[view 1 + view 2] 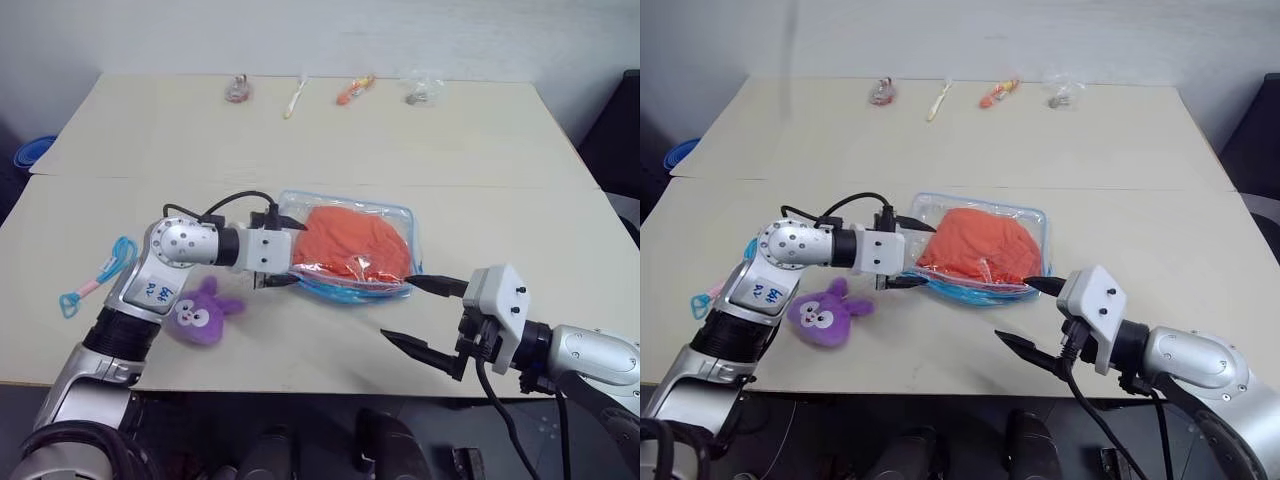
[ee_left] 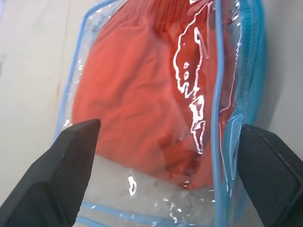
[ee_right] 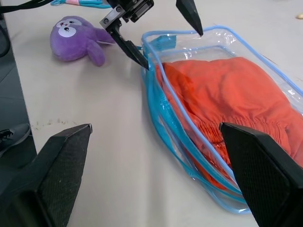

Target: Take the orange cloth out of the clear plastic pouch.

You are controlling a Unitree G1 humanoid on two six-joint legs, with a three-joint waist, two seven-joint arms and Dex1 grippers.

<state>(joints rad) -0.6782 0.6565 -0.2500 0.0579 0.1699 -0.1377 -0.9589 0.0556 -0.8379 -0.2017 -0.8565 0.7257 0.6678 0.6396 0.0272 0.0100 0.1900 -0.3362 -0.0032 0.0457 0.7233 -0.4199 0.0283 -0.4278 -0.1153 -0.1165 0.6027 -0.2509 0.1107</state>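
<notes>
The clear plastic pouch (image 1: pixel 398 214), edged in light blue, lies flat near the middle of the table. The orange cloth (image 1: pixel 350 240) is bunched inside it. My left gripper (image 1: pixel 292 253) is open at the pouch's left end, one black finger at each corner. Through the plastic, the left wrist view shows the cloth (image 2: pixel 142 94) between the spread fingers (image 2: pixel 71 161). My right gripper (image 1: pixel 400 310) is open in front of the pouch's right corner, apart from it and holding nothing. From the right wrist view, the pouch's blue zipper edge (image 3: pixel 189 161) faces my right gripper.
A purple plush toy (image 1: pixel 200 312) lies just left of the pouch, under my left forearm. A blue and pink looped item (image 1: pixel 95 278) sits near the left table edge. Several small items (image 1: pixel 295 98) line the far edge. The front table edge runs below my right gripper.
</notes>
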